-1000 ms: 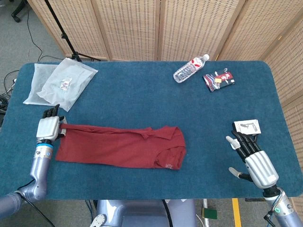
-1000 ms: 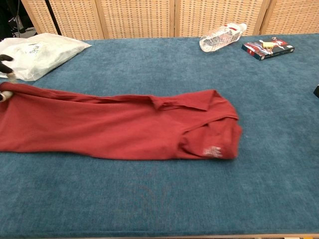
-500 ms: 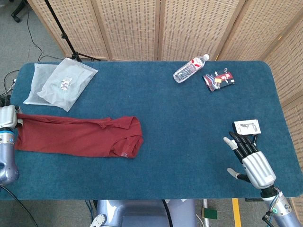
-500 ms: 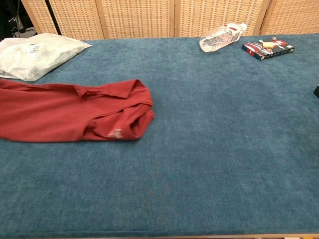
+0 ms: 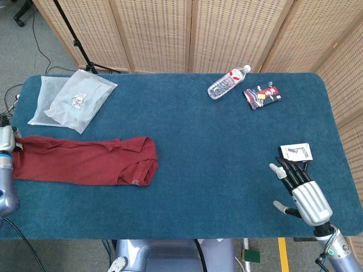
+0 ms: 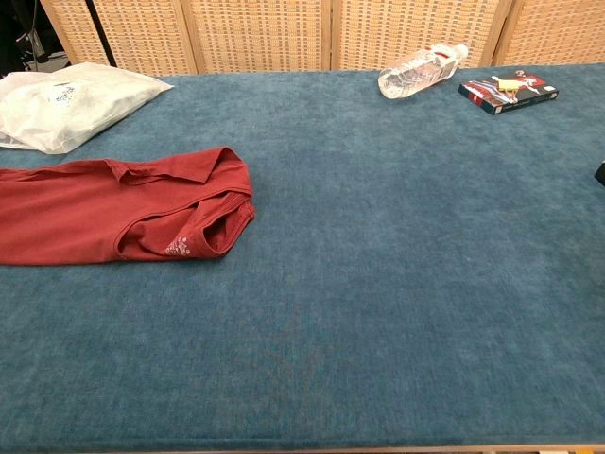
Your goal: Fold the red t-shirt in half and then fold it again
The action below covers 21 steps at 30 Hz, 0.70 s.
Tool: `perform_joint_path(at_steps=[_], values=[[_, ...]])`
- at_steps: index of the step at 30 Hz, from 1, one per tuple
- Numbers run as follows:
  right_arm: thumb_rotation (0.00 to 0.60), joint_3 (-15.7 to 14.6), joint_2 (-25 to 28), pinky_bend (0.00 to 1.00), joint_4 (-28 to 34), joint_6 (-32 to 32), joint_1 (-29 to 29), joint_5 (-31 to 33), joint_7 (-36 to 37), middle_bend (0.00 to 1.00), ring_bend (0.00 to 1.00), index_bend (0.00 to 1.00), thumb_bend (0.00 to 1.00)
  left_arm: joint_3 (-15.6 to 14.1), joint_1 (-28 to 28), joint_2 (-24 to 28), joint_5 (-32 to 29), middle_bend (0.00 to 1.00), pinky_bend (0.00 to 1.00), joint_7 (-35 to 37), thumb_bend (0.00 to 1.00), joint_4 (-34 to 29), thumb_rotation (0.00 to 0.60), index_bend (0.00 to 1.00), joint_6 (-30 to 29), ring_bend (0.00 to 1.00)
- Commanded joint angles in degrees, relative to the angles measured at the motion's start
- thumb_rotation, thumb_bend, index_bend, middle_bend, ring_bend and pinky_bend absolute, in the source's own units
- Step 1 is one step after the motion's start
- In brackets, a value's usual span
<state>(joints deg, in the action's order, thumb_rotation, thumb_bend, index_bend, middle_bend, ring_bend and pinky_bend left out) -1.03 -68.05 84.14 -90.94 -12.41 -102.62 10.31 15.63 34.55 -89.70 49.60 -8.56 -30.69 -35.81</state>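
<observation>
The red t-shirt (image 5: 79,161) lies as a long narrow strip at the left end of the blue table (image 5: 215,147), collar end toward the middle. In the chest view the red t-shirt (image 6: 95,213) runs off the left edge. My left hand (image 5: 6,141) sits at the table's far left edge and grips the shirt's left end; it is cut off by the frame. My right hand (image 5: 298,190) hovers near the front right corner, fingers spread, holding nothing. Neither hand shows in the chest view.
Two clear plastic bags (image 5: 71,101) lie at the back left, just behind the shirt. A water bottle (image 5: 227,83) and a dark packet (image 5: 262,95) lie at the back right. A small white card (image 5: 296,151) sits beside my right hand.
My left hand has dragged the shirt leftward across the table, from the middle-left to the far left edge. The right hand has barely moved.
</observation>
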Motion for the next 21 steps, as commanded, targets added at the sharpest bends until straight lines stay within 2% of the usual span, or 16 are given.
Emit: perform_joint_path(at_steps=[1, 9, 15, 21], values=[[0.6, 0.01, 0.15, 0.1, 0.02, -0.18, 0.07, -0.06, 0.21, 0.0, 0.0, 0.0, 0.0, 0.49, -1.86, 4.18, 3.46, 0.0, 0.0, 4.92, 0.52, -10.6, 0.6, 0.8, -3.57, 0.0], [0.6, -0.05, 0.39, 0.1, 0.07, -0.37, 0.16, -0.22, 0.55, 0.0, 0.0, 0.0, 0.0, 0.69, -5.06, 11.27, 8.26, 0.0, 0.0, 7.06, 0.52, -32.07, 0.6, 0.8, -13.18, 0.0], [0.6, 0.1, 0.66, 0.1, 0.11, -0.48, 0.2, 0.0, 1.12, 0.0, 0.0, 0.0, 0.0, 1.34, -4.59, 12.53, 8.56, 0.0, 0.0, 4.11, 0.52, -41.64, 0.6, 0.8, -17.4, 0.0], [0.6, 0.24, 0.88, 0.1, 0.13, -0.55, 0.19, 0.16, 1.6, 0.0, 0.0, 0.0, 0.0, 1.5, -2.76, 10.67, 9.29, 0.0, 0.0, 0.77, 0.51, -45.91, 0.6, 0.8, -20.27, 0.0]])
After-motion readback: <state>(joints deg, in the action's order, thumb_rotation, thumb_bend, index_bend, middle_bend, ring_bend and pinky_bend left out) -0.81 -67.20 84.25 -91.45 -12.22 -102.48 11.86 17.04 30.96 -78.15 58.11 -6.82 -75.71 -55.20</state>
